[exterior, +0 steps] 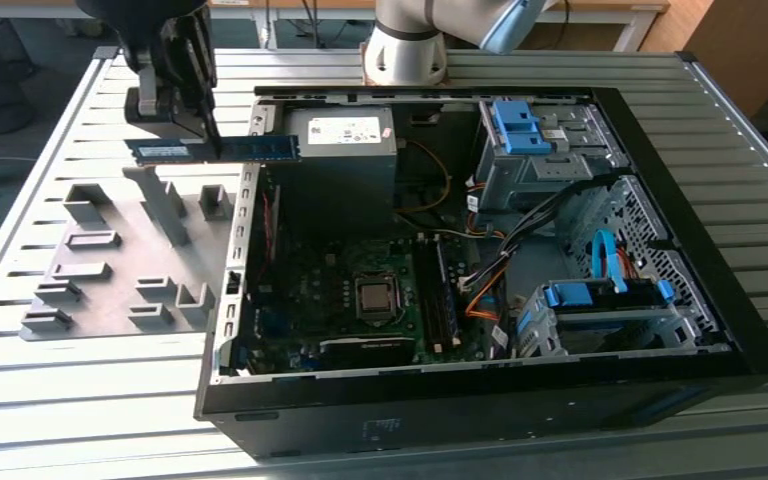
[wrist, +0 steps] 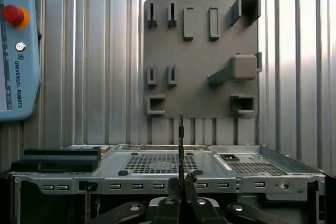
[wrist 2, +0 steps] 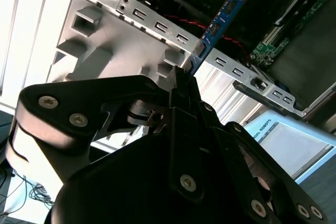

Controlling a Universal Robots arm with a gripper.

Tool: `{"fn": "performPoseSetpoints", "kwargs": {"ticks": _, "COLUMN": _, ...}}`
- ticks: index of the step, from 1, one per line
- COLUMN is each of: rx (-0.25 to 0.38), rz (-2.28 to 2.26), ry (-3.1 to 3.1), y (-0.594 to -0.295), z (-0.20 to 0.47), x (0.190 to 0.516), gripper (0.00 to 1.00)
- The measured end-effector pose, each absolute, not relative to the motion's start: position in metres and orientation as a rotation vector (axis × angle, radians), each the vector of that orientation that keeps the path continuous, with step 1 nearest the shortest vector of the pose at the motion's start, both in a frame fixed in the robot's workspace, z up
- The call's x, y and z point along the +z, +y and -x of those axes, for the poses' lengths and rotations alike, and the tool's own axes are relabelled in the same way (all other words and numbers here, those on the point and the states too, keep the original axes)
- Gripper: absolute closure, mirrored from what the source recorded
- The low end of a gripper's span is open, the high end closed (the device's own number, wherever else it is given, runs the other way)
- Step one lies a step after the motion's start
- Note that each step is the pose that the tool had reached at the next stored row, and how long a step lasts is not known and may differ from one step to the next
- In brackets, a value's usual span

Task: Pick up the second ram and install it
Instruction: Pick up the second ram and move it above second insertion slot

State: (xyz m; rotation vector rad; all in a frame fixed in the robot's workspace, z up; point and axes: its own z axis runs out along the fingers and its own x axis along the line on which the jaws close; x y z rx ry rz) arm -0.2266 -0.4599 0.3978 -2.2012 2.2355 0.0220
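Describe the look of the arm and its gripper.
The arm is a silver-grey tube with a light blue cap on its joint. The gripper is matt black, built of rounded link bars pinned with silver screws, and it tapers to thin flat jaws.

Open computer case [exterior: 491,400] on table [exterior: 91,400], toward exterior view's right. Fixture plate [exterior: 104,290] flat on table just beside case, on exterior view's left. Arm base [exterior: 404,45] behind case. In case: power supply [exterior: 344,140] at far end, motherboard [exterior: 357,300] on floor nearer camera, drive cages [exterior: 544,150] along exterior view's right. Hand [exterior: 211,140] above plate's far end, clamped on second ram [exterior: 217,150]; ram level, reaching over case wall.
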Motion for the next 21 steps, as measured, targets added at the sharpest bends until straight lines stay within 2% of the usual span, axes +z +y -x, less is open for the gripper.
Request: {"fn": "performPoseSetpoints", "kwargs": {"ticks": 21, "rx": 0.022, "rz": 2.201, "ry": 2.236, "y": -0.460, "z": 0.212, "x": 0.398, "gripper": 0.86}}
